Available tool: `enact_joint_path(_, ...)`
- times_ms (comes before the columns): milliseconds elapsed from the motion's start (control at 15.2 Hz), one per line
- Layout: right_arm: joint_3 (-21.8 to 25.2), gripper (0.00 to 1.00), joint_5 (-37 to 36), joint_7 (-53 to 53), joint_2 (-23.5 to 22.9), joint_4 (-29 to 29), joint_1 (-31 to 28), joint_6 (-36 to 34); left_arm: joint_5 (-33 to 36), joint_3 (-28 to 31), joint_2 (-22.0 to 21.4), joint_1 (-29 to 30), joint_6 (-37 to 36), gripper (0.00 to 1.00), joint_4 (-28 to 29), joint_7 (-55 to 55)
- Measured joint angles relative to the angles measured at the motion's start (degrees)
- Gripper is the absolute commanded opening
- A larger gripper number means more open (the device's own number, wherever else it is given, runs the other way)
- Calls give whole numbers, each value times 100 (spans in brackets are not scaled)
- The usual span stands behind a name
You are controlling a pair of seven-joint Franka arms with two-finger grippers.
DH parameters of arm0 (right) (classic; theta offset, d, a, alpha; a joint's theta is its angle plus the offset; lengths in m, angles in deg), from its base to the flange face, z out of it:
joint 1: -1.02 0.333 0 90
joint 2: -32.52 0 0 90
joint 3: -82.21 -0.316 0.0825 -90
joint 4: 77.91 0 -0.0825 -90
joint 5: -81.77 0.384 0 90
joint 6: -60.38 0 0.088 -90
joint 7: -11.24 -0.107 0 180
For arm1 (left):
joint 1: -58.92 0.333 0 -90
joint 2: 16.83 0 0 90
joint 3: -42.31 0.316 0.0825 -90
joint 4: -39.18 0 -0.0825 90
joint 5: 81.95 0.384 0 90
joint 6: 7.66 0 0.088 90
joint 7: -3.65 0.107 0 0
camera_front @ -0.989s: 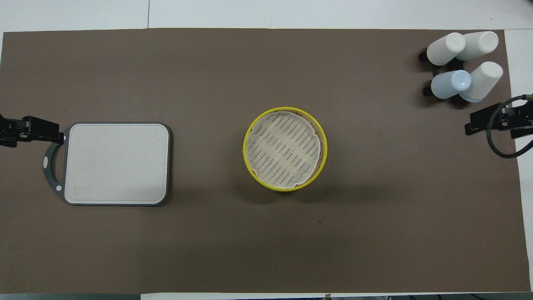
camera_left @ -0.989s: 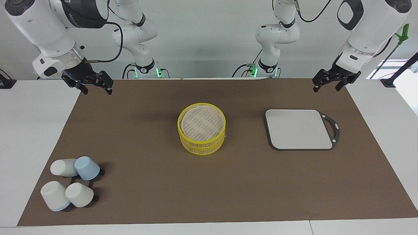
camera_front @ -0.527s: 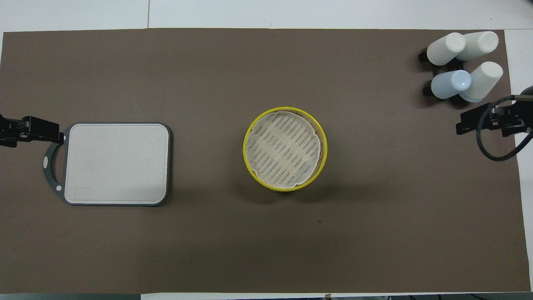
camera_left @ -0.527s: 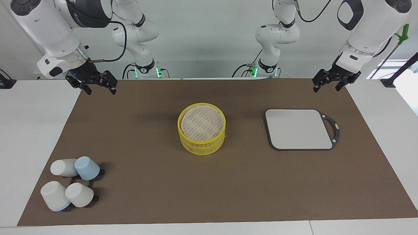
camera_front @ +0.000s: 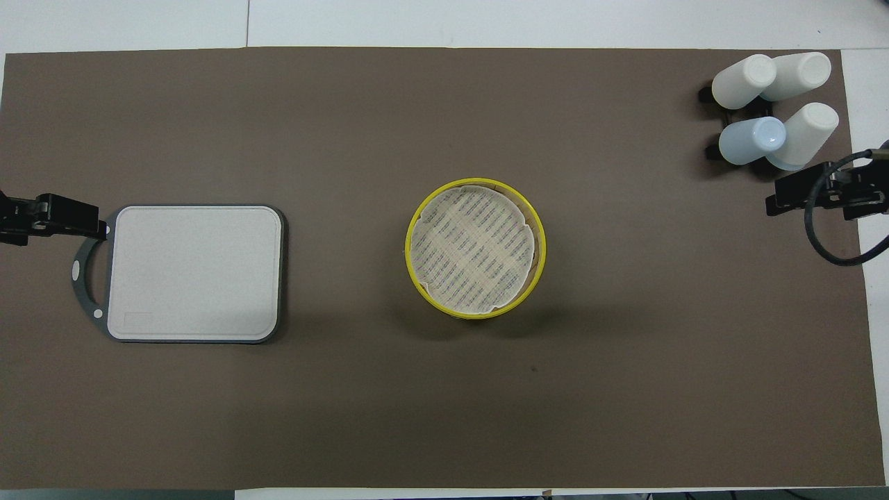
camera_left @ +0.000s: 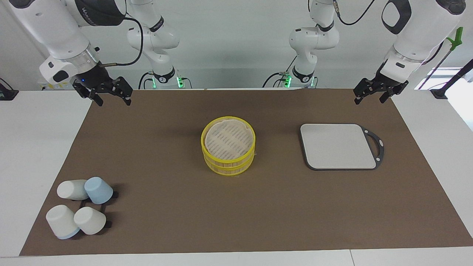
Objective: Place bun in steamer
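Bamboo steamer (camera_left: 228, 150) sits between the claws — right claw (camera_left: 111, 99) and left claw (camera_left: 370, 98) both hang released, grasping nothing.

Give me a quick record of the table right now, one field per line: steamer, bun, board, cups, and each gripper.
steamer: steamer, two stacked baskets at the middle of the mat, white paper liner on top, nothing in it
bun: not seen in either view
board: cutting board toward the left arm's end, bare
cups: four cups on a black rack toward the right arm's end
left gripper: left gripper open, raised over the mat's edge
right gripper: right gripper open, raised over the mat's corner
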Motion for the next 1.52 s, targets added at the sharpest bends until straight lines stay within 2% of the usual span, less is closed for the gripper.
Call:
enact_joint_path(396, -77, 100, -44, -419, 0, 0, 208, 0, 0, 0, 0, 0, 0, 100, 0, 0)
enact_joint_path(593, 140, 100, -58, -526, 0, 0, 410, 0, 0, 0, 0, 0, 0, 100, 0, 0)
enact_joint_path(1516, 680, 100, -130, -385, 223, -171, 418, 60, 0, 0, 0, 0, 0, 100, 0, 0)
